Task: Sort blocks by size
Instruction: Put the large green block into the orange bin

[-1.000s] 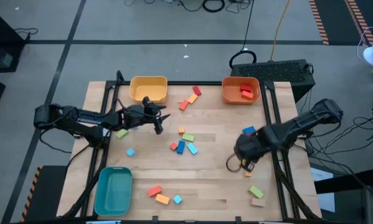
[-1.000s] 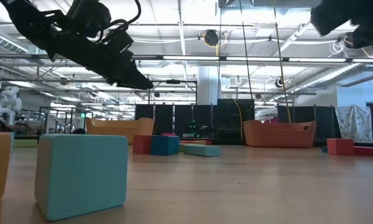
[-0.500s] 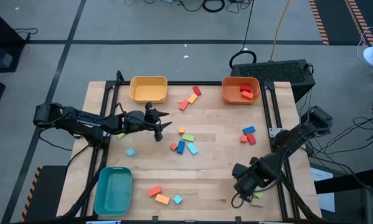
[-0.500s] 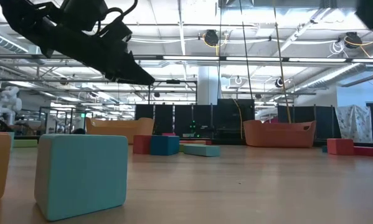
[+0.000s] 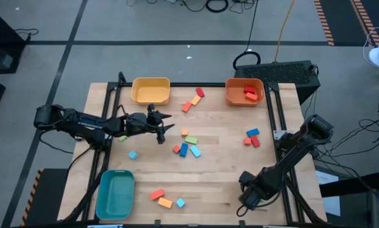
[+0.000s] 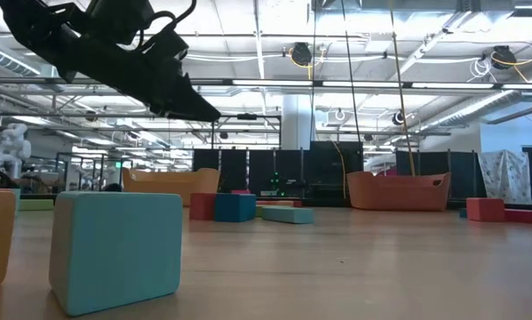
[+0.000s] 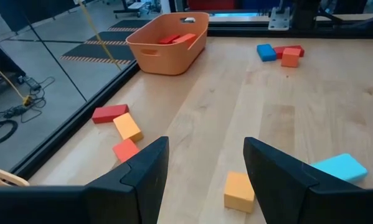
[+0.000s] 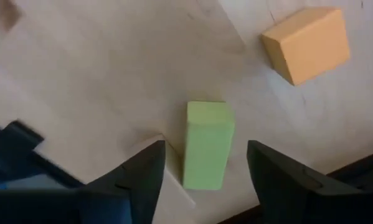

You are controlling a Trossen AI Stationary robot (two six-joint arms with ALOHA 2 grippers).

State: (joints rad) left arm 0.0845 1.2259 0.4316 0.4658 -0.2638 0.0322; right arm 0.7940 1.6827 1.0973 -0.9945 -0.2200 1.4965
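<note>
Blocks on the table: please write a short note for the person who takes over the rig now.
Left gripper: open, empty, raised above the table near the yellow bin.
Right gripper: open, hovering at the front right corner over a green block; an orange block lies beside it.
Done: red blocks are in the orange bin. The yellow and teal bin look empty.
Left: loose blocks remain in the table's middle, near the back edge, on the right and at the front.

Yellow bin [image 5: 151, 90], orange bin [image 5: 244, 92] at far edge; teal bin [image 5: 115, 194] near, seemingly empty.
</note>
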